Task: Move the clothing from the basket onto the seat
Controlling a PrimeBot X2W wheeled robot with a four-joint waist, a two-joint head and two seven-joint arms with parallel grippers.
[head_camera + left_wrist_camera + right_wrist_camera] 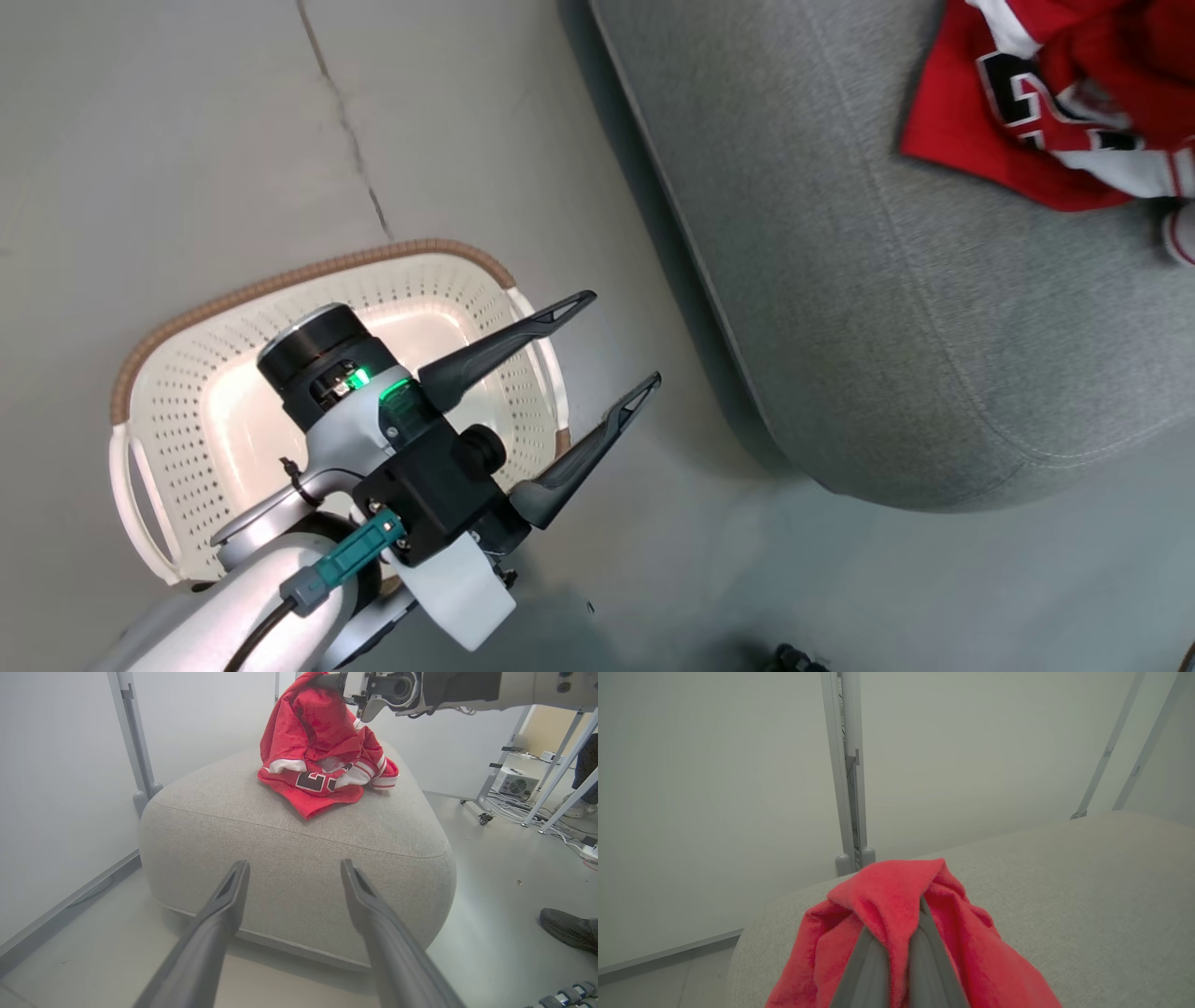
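Your right tool (899,952) grips the red fabric clothing (317,742) heaped on the large grey upholstered seat (840,280); left tool (621,338) gapes wide over the cream perforated basket (280,280). Withdraw before you release and it could drag off.

The clothing (317,737) is soft, matt red cloth with a fine, faintly fuzzy grain, and its white trim and black lettering look equally dull. The seat (299,826) is upholstered in grey woven fabric, slightly rough and matt, with a stitched seam. The basket (168,411) is smooth cream plastic pierced with holes, glossy on its floor, under a brown woven-look rim. The left gripper (625,336) has dark matt fingers (495,350), plastic or rubber, on a glossy white shell. The floor (187,140) is smooth with a soft sheen. The frame post (133,732) looks like grey painted metal.
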